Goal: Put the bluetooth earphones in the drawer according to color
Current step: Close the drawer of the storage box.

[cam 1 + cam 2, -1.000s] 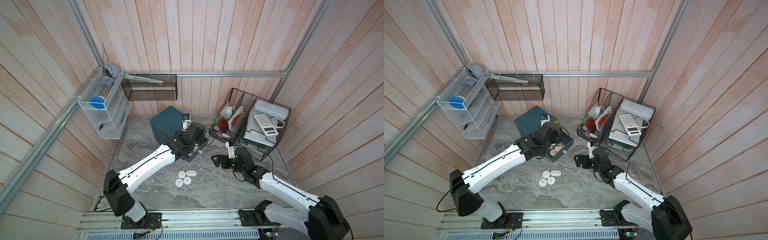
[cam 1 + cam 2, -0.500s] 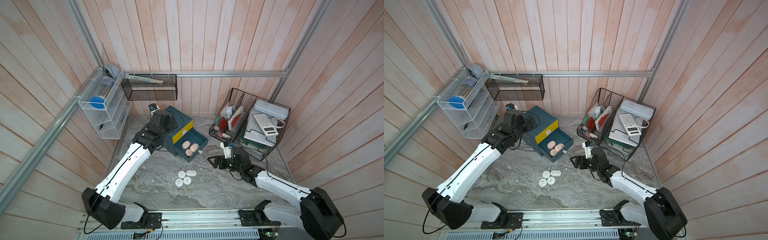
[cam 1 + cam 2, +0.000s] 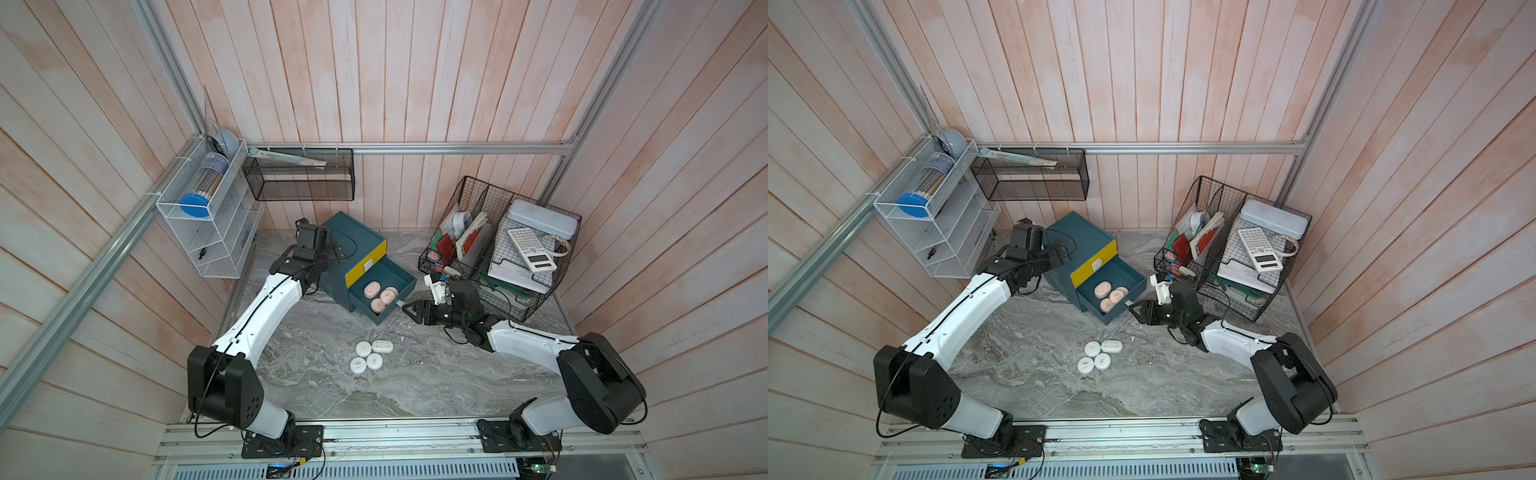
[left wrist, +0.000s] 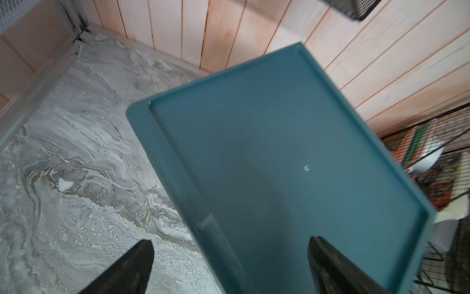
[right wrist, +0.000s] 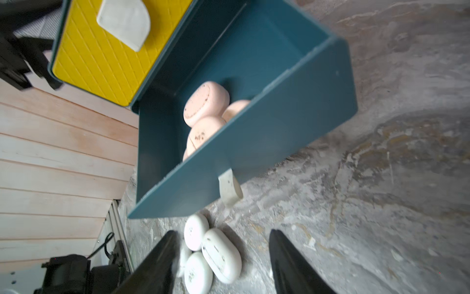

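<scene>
Your right hand (image 3: 411, 309) hangs low over the bench (image 3: 415, 386), fingers partly apart and holding nothing, just beside the front corner of the open drawer (image 3: 384, 272). Four white earphones (image 3: 371, 356) lie together on the grey marble before that drawer. Pink earphones (image 3: 380, 294) lie inside it. Your left hand (image 4: 230, 243), spread wide and empty, straddles a side edge of the teal cabinet (image 3: 353, 235). Close behind your right arm stands a black wire basket (image 3: 540, 305) with a calculator (image 3: 532, 249). A white wire shelf (image 3: 208, 245) and a black mesh basket (image 3: 299, 178) hang on the wooden plank walls.
</scene>
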